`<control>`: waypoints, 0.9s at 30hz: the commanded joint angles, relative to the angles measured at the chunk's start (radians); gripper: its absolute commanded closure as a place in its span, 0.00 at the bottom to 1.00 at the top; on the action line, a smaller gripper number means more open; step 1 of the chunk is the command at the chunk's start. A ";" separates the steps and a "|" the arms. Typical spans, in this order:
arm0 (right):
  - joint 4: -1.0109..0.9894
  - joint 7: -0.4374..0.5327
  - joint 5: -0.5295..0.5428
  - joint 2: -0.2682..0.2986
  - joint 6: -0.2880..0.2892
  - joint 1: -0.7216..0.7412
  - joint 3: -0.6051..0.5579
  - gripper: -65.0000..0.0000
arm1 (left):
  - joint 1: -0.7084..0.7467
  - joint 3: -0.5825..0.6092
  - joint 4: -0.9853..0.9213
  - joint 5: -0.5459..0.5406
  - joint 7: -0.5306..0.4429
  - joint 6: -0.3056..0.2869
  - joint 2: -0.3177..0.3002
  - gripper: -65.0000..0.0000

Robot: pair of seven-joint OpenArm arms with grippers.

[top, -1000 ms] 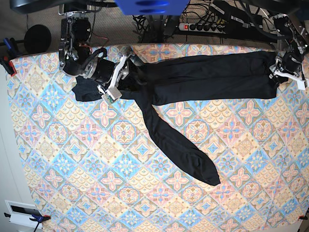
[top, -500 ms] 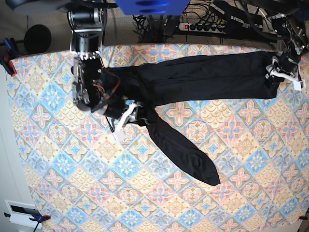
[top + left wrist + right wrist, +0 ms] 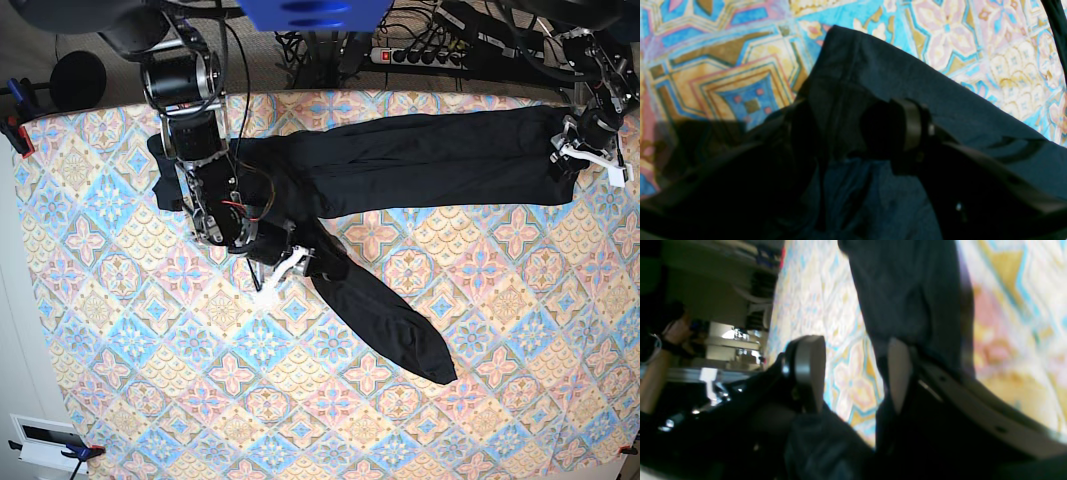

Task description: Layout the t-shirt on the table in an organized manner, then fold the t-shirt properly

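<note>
Black fabric fills the lower half of the left wrist view: the t-shirt (image 3: 893, 86) lies on the patterned surface (image 3: 723, 76), its edge running from 12 o'clock down toward 3 o'clock. The left claw (image 3: 853, 133) sits low over the cloth. One dark finger (image 3: 912, 125) hovers above the fabric, and the other side is lost in shadow at 8 o'clock. The claw is part open, with nothing pinched between the jaws.

Right wrist view: the picture is blurred. The right claw (image 3: 857, 373) stands with its jaws apart, and bare pastel surface (image 3: 846, 380) shows in the gap between them. One finger (image 3: 808, 370) is at 9 o'clock of that gap; the other lies against a strip of the black t-shirt (image 3: 907, 290) that runs up to 12 o'clock. More dark cloth is heaped at 6 o'clock. Nothing is clamped between the jaws.

Base view: the t-shirt (image 3: 420, 160) stretches as a long band across the upper part of the surface (image 3: 200, 400), from about 10 o'clock to 2 o'clock. One sleeve (image 3: 385, 325) trails from the band's middle toward 5 o'clock and ends well apart from the edges. The right claw (image 3: 285, 270) is near where that sleeve leaves the band, white fingers spread, just beside the cloth. The left claw (image 3: 583, 158) is at the band's 2 o'clock end, above the fabric at the surface's far edge. A round black object (image 3: 78, 80) sits off the surface at 10 o'clock, and a power strip (image 3: 420, 55) lies beyond the far edge at 12 o'clock.
</note>
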 commanded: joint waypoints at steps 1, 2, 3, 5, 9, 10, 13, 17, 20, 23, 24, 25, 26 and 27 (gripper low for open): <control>-0.006 0.008 0.014 -0.006 0.005 0.026 -0.013 0.55 | -0.002 -0.007 0.015 -0.016 -0.017 -0.007 -0.020 0.47; -0.010 0.012 0.014 -0.006 0.005 0.032 -0.020 0.55 | -0.002 -0.007 0.015 -0.016 -0.017 -0.007 -0.020 0.47; -0.008 0.012 0.014 -0.006 0.005 0.032 -0.024 0.55 | -0.002 -0.007 0.015 -0.016 -0.017 -0.007 -0.020 0.47; -0.005 0.008 0.014 -0.006 0.005 0.032 -0.024 0.55 | -0.002 -0.007 0.015 -0.016 -0.017 -0.007 -0.020 0.47; 0.064 -0.003 0.014 -0.006 -0.007 0.032 -0.025 0.55 | -0.002 -0.007 0.015 -0.016 -0.017 -0.007 -0.020 0.47; 0.087 -0.019 0.014 -0.006 -0.022 0.032 -0.024 0.55 | -0.002 -0.007 0.015 -0.016 -0.017 -0.007 -0.020 0.47; 0.167 -0.029 0.014 0.031 -0.090 0.034 -0.027 0.55 | -0.002 -0.007 0.015 -0.016 -0.017 -0.007 -0.020 0.47; 0.213 -0.029 0.014 0.073 -0.173 0.035 -0.028 0.55 | -0.002 -0.007 0.015 -0.016 -0.017 -0.007 -0.020 0.47; 0.208 -0.026 0.012 0.082 -0.210 0.038 -0.028 0.55 | -0.002 -0.007 0.015 -0.016 -0.017 -0.007 -0.020 0.47; 0.208 -0.026 -0.047 0.083 -0.254 0.063 -0.030 0.55 | -0.004 -0.007 0.015 -0.016 -0.017 -0.007 -0.020 0.47; 0.208 -0.026 -0.100 0.082 -0.266 0.063 -0.030 0.55 | -0.005 -0.007 0.015 -0.016 -0.017 -0.007 -0.020 0.47; 0.208 -0.025 -0.158 0.082 -0.277 0.063 -0.028 0.55 | -0.016 -0.007 0.015 -0.011 -0.017 -0.007 -0.020 0.47; 0.208 -0.025 -0.213 0.082 -0.280 0.063 -0.027 0.55 | -0.021 -0.007 0.015 -0.008 -0.017 -0.007 -0.020 0.47; 0.208 -0.025 -0.276 0.082 -0.282 0.063 -0.024 0.55 | -0.024 -0.007 0.013 -0.008 -0.017 -0.007 -0.020 0.47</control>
